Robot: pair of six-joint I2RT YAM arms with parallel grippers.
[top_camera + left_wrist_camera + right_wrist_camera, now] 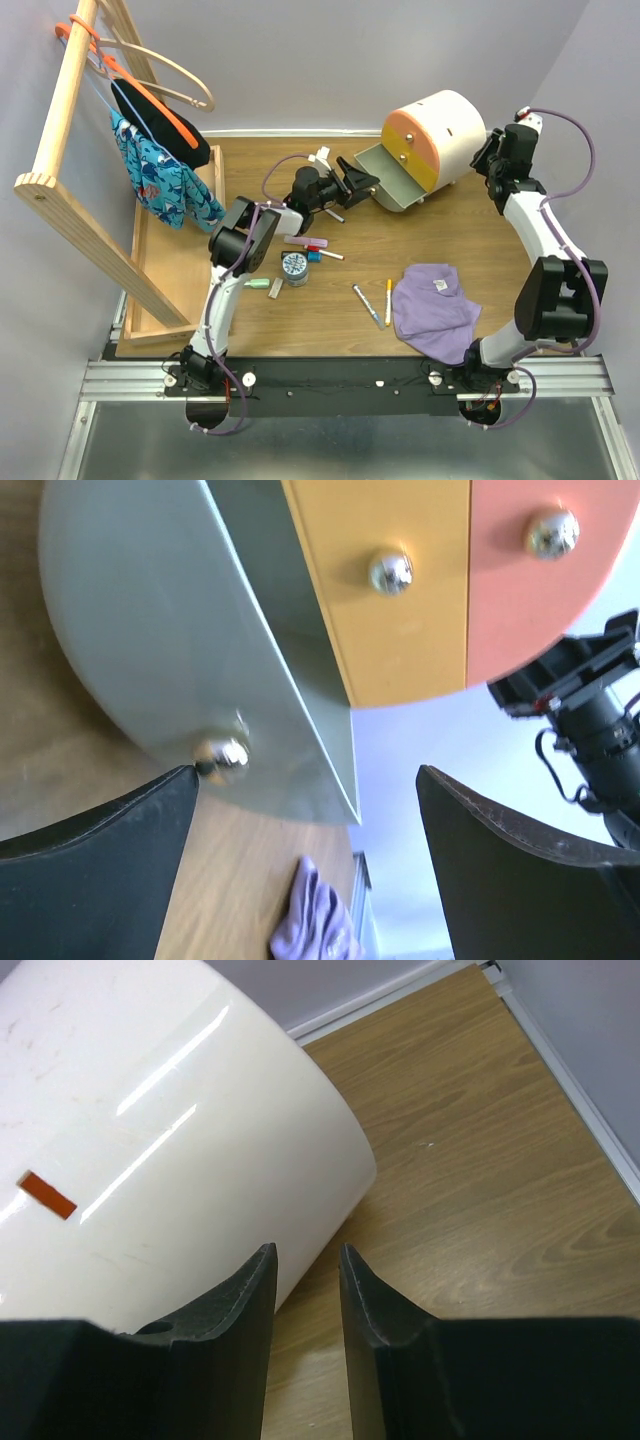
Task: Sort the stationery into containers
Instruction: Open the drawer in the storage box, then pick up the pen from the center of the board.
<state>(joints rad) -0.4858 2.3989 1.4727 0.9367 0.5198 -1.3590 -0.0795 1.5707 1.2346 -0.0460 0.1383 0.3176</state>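
Observation:
The cream drawer unit [448, 128] lies at the back of the table. Its orange [530, 580] and yellow [400, 590] drawers are shut, and a grey-green drawer [392, 180] is pulled out. My left gripper [357, 184] stands wide open just before that drawer's front, its knob [222, 752] at one fingertip. My right gripper [308, 1255] sits to the right of the unit, jaws slightly apart with nothing between them, one finger against the cream shell [150, 1140]. On the table lie a pink bar [304, 240], a round patterned jar [295, 266] and several pens [368, 305].
A purple cloth [435, 305] lies at the front right. A long wooden tray [150, 262] and a wooden rack [70, 100] with hangers and blue clothing stand at the left. A yellow pen [388, 300] lies beside the cloth.

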